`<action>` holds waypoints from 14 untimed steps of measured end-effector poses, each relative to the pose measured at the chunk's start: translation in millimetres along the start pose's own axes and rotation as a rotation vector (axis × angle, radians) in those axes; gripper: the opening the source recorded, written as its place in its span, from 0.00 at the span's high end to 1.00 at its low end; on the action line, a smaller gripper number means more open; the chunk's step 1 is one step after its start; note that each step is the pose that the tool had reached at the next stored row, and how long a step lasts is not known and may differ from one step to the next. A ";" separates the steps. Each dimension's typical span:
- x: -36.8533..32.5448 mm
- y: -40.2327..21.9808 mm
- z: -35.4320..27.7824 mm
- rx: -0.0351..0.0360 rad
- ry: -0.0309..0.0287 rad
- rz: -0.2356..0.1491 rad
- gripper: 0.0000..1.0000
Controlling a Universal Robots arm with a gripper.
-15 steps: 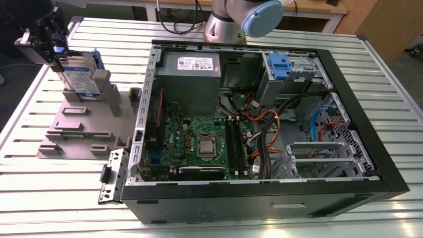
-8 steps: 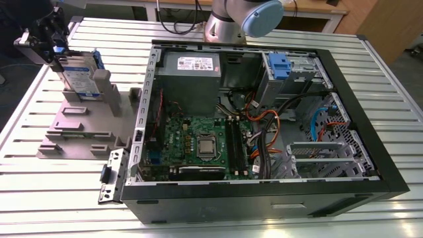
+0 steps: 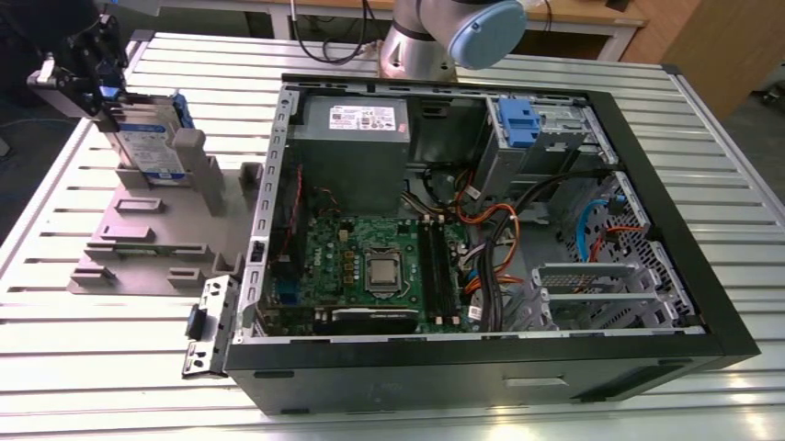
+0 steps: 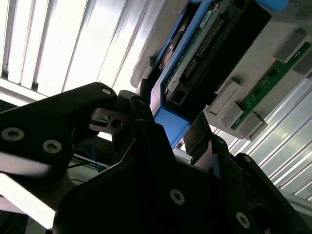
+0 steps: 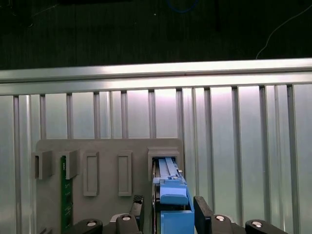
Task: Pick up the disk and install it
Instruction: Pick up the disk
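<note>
The disk (image 3: 147, 147), a silver drive with a white-and-blue label in a blue carrier, stands upright on edge in a slot of the grey holder (image 3: 147, 234) at the exterior view's left. My gripper (image 3: 88, 78) is at its upper end. In the first wrist view the blue carrier end (image 5: 171, 191) sits between the two black fingers (image 5: 138, 208), and my gripper (image 5: 169, 214) is closing on it. The second wrist view shows the disk (image 4: 195, 53) running away from my gripper (image 4: 170, 122), connector side showing, with the holder beneath it.
An open black computer case (image 3: 491, 230) lies in the middle of the slatted metal table (image 3: 110, 367), with motherboard, cables and a blue drive bay (image 3: 516, 124) at its back right. A green circuit strip (image 5: 63, 192) stands in the holder. The arm's base (image 3: 424, 41) is behind the case.
</note>
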State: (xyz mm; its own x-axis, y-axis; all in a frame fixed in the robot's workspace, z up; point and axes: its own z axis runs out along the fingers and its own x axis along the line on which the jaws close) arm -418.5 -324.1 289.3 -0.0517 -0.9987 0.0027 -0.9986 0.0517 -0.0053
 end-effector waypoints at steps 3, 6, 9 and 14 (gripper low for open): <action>0.0 0.0 0.0 0.0000 0.0000 0.000 0.52; 0.0 0.0 0.0 0.0000 0.0000 0.000 0.52; 0.6 0.6 0.4 0.0000 0.0001 0.000 0.52; 1.7 0.5 0.6 0.0000 0.0000 0.000 0.52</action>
State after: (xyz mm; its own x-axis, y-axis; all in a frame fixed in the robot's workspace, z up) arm -419.1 -325.8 288.7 -0.0519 -0.9986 0.0027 -0.9986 0.0519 -0.0052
